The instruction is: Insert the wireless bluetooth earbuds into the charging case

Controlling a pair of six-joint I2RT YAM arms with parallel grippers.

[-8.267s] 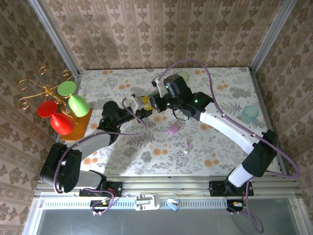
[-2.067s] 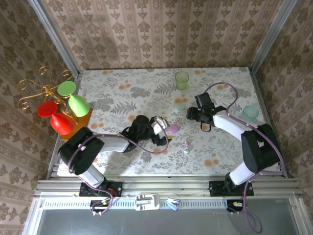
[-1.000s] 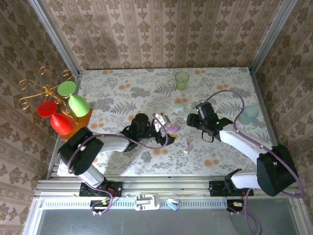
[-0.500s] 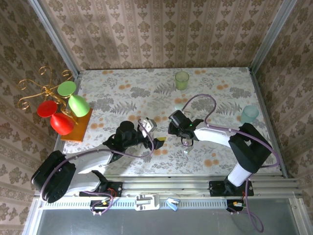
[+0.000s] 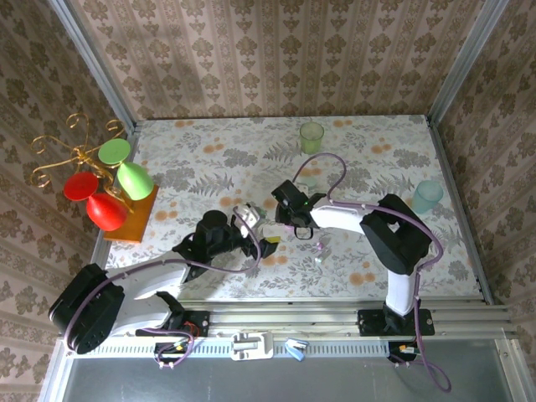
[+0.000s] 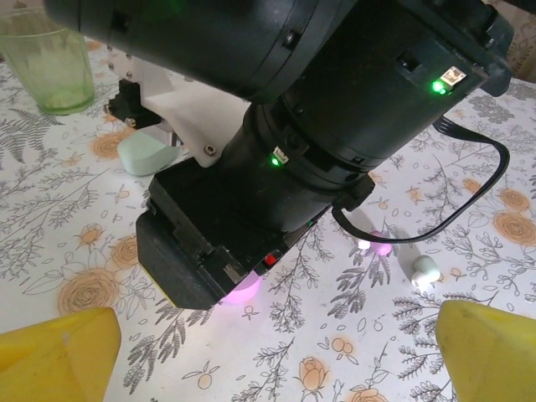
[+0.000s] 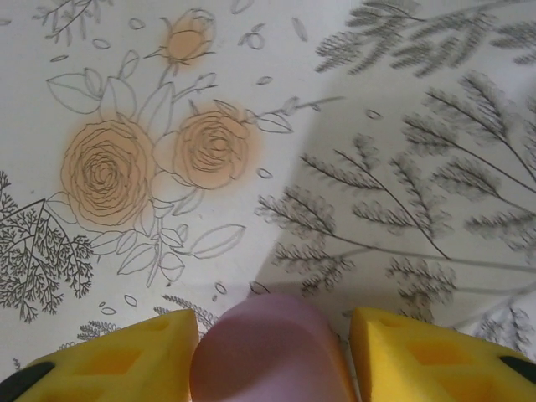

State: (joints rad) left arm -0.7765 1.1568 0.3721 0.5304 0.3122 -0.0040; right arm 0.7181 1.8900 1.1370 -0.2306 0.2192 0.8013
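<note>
You have two charging cases on the tabletop (image 5: pixel 209 159): one pink case (image 7: pixel 268 356) and one mint case (image 6: pixel 146 155). You can count two loose earbuds, one pink earbud (image 6: pixel 378 246) and one whitish-mint earbud (image 6: pixel 425 270). Two tumblers stand there, a green tumbler (image 5: pixel 311 136) and a teal tumbler (image 5: pixel 427 195). One gold wire rack (image 5: pixel 71 151) carries two goblets: one red goblet (image 5: pixel 81 186) and one green goblet (image 5: pixel 134 180). You have two grippers, the left gripper (image 6: pixel 272 356) and the right gripper (image 7: pixel 272 352).

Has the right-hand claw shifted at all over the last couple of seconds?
Yes. The right gripper has swung left, away from the pale blue cup, and now straddles the pink charging case.
</note>
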